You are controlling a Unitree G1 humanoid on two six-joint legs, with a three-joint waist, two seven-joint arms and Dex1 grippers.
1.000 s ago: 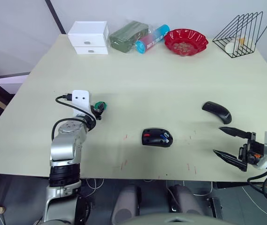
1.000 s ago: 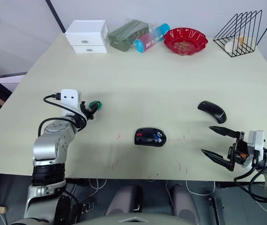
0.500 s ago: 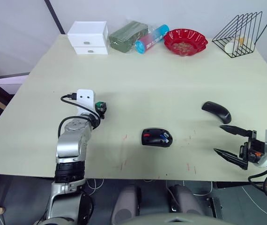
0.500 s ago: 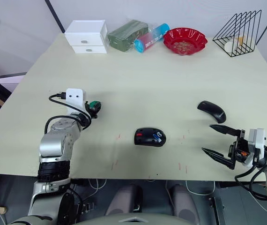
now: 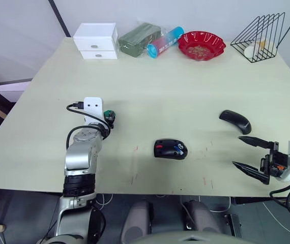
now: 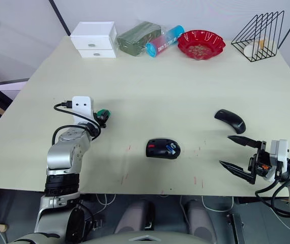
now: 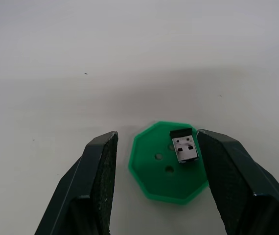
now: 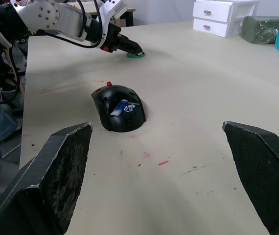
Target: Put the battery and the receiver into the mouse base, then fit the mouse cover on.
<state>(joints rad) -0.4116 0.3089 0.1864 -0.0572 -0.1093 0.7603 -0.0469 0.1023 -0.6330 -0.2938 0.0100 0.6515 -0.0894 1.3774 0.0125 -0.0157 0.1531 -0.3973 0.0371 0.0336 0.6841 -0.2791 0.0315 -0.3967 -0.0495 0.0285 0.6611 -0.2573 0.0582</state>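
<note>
Over on the robot's left side of the table (image 5: 185,91), the big change over the last second is the left arm: it has swung a little to the right and settled, so the left gripper (image 7: 156,161) now sits right down at the green disc (image 7: 168,164), where a second ago it was angled off a bit. Between half a second ago and now it barely moved, so I'd say the approach is basically done and the grab is what's next.

The right gripper (image 5: 253,155) hasn't really budged, parked near the front right edge with its fingers spread wide and nothing in them. The mouse cover (image 5: 235,121) lies just beyond it, untouched.

The mouse base (image 5: 170,149) sits mid-table near the front edge, well apart from both grippers. From the right wrist view the battery (image 8: 119,107) looks already seated inside it, white with the blue end showing. So by my read step one is done and the receiver is the thing in play.

The receiver (image 7: 184,146) lies flat on top of the disc, off toward one edge, metal plug end facing the camera. The left gripper's fingers are open and straddle the disc, one each side, and the receiver is much closer to one finger than the other. No contact yet as far as I can tell. It's tiny and flat, so closing on it without pinching the disc could be fiddly.
</note>
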